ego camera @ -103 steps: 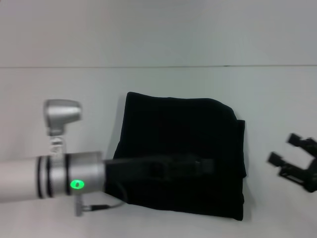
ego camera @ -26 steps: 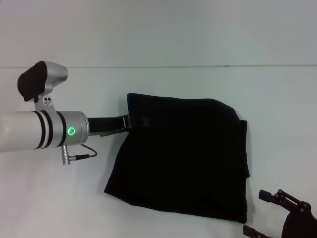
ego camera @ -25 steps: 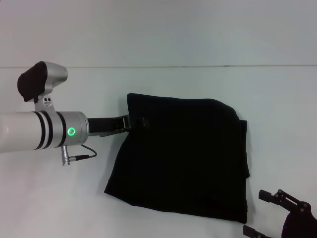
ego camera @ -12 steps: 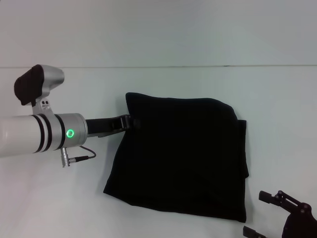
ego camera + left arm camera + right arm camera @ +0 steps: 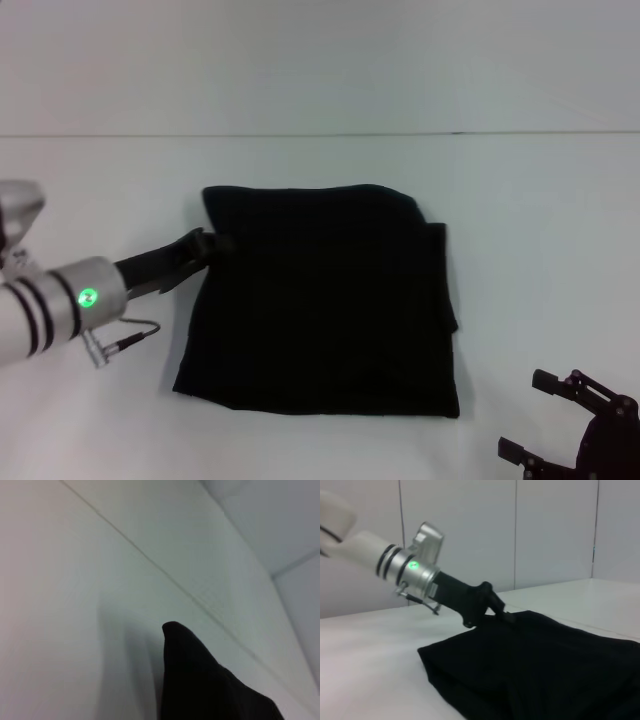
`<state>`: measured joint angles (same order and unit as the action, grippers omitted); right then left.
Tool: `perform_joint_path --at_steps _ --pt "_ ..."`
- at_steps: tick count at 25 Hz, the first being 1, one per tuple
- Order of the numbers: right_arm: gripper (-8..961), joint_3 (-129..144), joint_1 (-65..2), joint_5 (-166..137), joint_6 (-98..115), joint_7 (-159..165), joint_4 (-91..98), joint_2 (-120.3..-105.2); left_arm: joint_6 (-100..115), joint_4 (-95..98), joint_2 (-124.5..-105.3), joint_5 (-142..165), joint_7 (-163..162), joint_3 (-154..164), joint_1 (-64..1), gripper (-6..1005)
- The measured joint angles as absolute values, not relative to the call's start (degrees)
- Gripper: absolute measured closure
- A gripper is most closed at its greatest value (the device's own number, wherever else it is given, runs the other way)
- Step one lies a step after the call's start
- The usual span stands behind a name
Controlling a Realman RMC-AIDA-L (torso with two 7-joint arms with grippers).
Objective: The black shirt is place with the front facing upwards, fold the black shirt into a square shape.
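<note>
Black shirt (image 5: 320, 300) is already folded roughly square, its left edge pinched by the left gripper (image 5: 208, 243). Release is judged to remain. The right gripper (image 5: 560, 415) is parked well apart, fingers spread.

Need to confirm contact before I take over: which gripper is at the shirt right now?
The left gripper, at the black shirt's far-left corner. The right gripper hangs open, off the shirt's near-right corner, touching nothing.
</note>
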<state>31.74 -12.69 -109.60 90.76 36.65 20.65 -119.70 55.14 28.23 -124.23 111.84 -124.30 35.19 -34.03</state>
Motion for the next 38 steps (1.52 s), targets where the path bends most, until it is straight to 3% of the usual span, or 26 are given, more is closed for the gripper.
perform_joint_path --at_steps 13,30,38 --pt "29 31.2 -13.5 -109.6 90.5 36.7 20.6 -119.76 60.7 25.2 -124.29 104.6 -115.9 32.3 -32.1 908" --pt "30 27.0 -15.0 -109.5 91.0 36.4 20.5 -119.91 78.9 38.9 -122.23 106.9 -98.1 26.6 -24.7 501" --pt "30 26.6 -15.0 -109.7 91.3 34.8 20.0 -119.93 93.1 44.1 -123.78 111.1 -70.1 27.1 -20.3 162"
